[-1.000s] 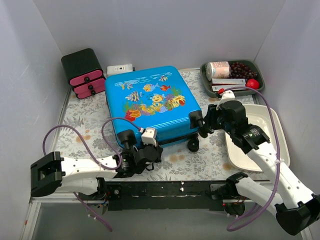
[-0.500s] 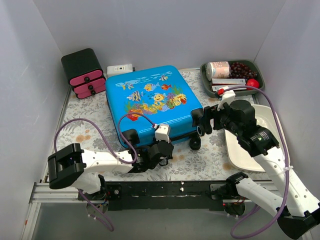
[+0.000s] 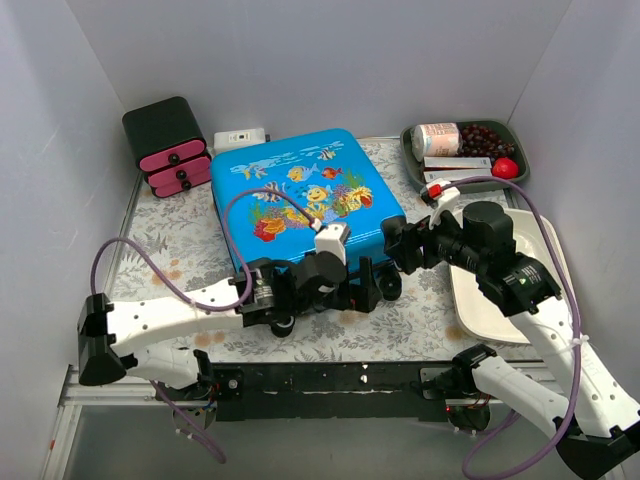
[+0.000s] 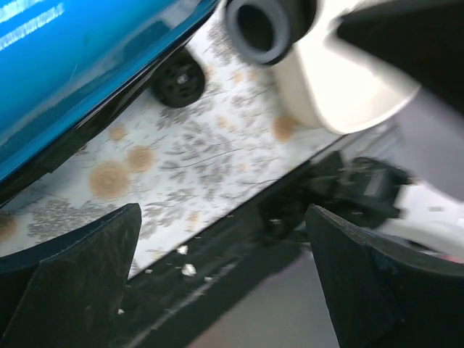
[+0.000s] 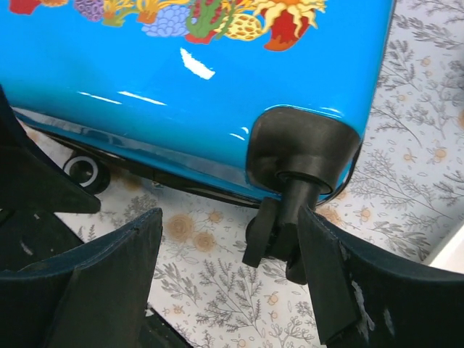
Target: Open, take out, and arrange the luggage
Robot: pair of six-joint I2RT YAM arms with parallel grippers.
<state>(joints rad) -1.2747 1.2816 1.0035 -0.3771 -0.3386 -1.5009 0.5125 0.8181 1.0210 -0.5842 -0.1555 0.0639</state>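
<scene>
Lying flat and closed on the surface (image 3: 165,245), the luggage (image 3: 300,195) has not yet been opened; nothing is taken out or arranged. The left gripper (image 3: 368,285) and right gripper (image 3: 400,243) are seen released, empty, beside its near wheeled edge.

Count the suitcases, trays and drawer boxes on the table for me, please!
Suitcases: 1, the blue suitcase with fish on it
Trays: 2, the green tray and the white tray
Drawer boxes: 1, the black box with pink drawers
Total: 4
</scene>
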